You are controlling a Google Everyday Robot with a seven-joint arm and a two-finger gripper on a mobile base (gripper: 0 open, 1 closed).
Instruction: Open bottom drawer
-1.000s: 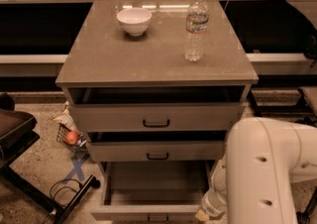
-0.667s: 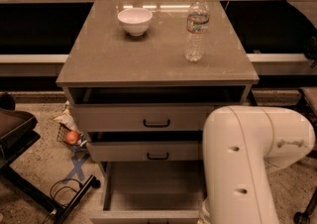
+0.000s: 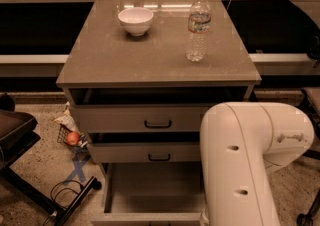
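Note:
The bottom drawer (image 3: 150,195) of the grey-beige cabinet is pulled far out, and its empty inside shows. Its front panel (image 3: 145,218) lies at the lower edge of the camera view, and its handle is out of view. My white arm (image 3: 245,170) fills the lower right and covers the drawer's right side. My gripper is hidden below or behind the arm, near the drawer's front right corner. The middle drawer (image 3: 130,152) and the top drawer (image 3: 125,119) each stand slightly open, with black bar handles.
A white bowl (image 3: 135,20) and a water bottle (image 3: 198,27) stand on the cabinet top (image 3: 150,60). On the floor to the left are a black stand (image 3: 20,142), a small basket with an orange ball (image 3: 73,138), blue tape (image 3: 77,170) and a cable (image 3: 62,192).
The arm's white link has swung up and left, covering more of the cabinet's right side. The bottom drawer stays pulled out. The gripper, glimpsed low by the drawer front earlier, is now hidden.

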